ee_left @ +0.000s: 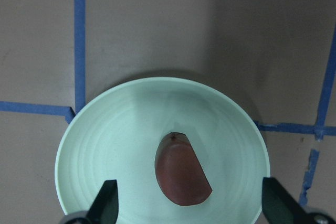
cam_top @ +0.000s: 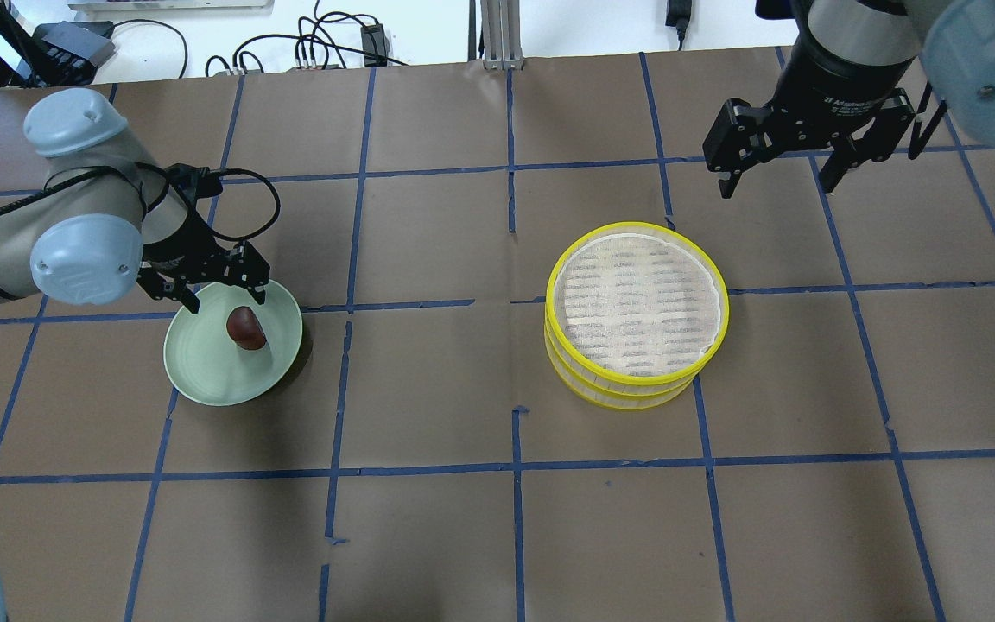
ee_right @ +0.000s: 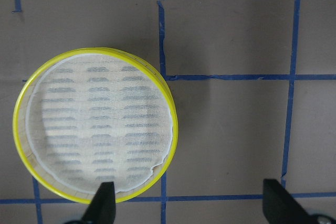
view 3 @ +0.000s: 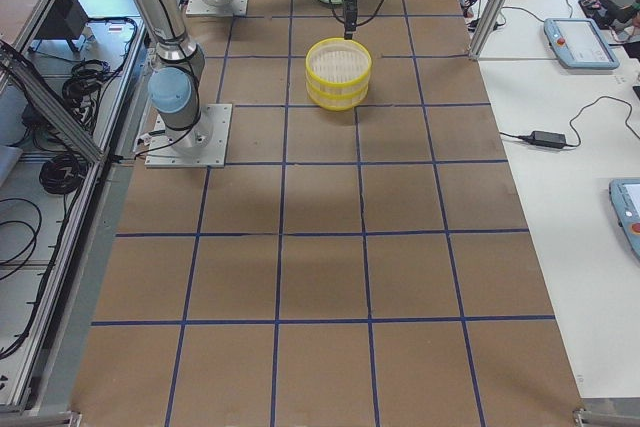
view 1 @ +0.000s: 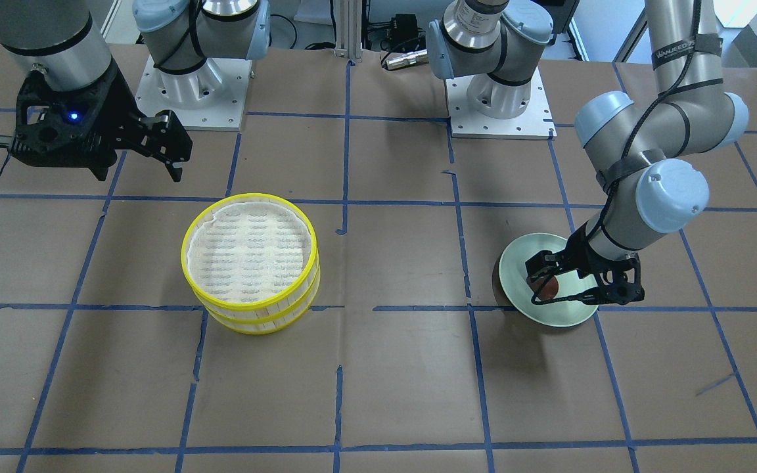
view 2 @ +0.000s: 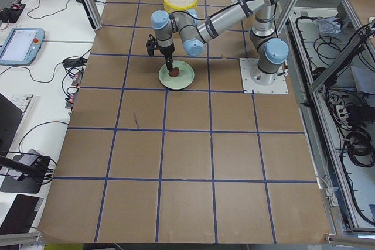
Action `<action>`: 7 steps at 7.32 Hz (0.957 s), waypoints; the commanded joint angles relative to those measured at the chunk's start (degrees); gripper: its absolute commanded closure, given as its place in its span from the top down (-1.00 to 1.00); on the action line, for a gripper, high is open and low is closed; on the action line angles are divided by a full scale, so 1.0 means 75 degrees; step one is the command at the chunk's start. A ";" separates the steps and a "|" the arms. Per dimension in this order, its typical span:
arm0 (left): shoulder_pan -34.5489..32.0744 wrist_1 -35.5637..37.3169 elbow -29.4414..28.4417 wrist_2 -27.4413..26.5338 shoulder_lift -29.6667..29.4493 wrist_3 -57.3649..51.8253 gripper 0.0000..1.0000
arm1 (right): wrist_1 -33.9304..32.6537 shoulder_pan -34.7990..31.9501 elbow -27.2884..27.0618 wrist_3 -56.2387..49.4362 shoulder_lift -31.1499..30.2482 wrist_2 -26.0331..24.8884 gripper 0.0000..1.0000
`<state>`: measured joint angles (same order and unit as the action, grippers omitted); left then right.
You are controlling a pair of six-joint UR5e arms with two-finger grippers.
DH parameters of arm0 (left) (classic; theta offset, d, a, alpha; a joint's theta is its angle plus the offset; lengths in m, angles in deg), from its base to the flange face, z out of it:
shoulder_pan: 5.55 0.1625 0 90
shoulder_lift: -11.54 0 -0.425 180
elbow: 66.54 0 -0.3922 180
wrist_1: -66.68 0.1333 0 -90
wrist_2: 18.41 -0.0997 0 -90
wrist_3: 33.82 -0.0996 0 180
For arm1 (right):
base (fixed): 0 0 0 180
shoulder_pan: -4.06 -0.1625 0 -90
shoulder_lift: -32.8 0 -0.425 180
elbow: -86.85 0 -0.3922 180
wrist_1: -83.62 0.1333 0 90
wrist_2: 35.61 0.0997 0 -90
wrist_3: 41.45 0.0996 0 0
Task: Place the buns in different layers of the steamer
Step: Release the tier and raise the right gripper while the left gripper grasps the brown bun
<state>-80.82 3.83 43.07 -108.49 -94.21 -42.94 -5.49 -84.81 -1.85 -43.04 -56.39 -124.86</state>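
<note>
The reddish-brown oval bun lies on the pale green plate. My left gripper hangs open just over the plate. In the left wrist view its fingers stand well apart on either side of the bun without touching it. The two steamer tiers are stacked: the top tier shows a bare white mesh liner, and the lower tier is covered by it. My right gripper is open and empty, raised beyond the stack's far right side. The white bun shows in no view.
Brown table covering with a blue tape grid. The two arm bases stand on white plates at the robot's edge. Plate and steamer stack lie about two grid squares apart.
</note>
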 commanded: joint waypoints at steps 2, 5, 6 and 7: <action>0.0005 0.0200 0.0490 -0.0036 -0.0208 -0.0026 0.81 | 0.0057 -0.0009 -0.0043 0.0013 -0.0073 0.0111 1.00; 0.0086 0.0435 0.0303 -0.0072 -0.0374 -0.0085 -0.14 | 0.0080 0.0003 -0.0043 0.0013 -0.0073 0.0099 1.00; 0.0087 0.0446 0.0279 -0.0048 -0.0397 -0.0074 -0.40 | 0.0081 0.0014 -0.0043 0.0013 -0.0073 0.0099 1.00; 0.0087 0.0470 0.0279 -0.0025 -0.0397 -0.0073 -0.57 | 0.0115 0.0014 -0.0043 0.0013 -0.0073 0.0088 1.00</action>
<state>-80.23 7.11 45.32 -108.86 -97.13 -43.50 -4.84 -84.74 -2.18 -42.94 -56.93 -124.13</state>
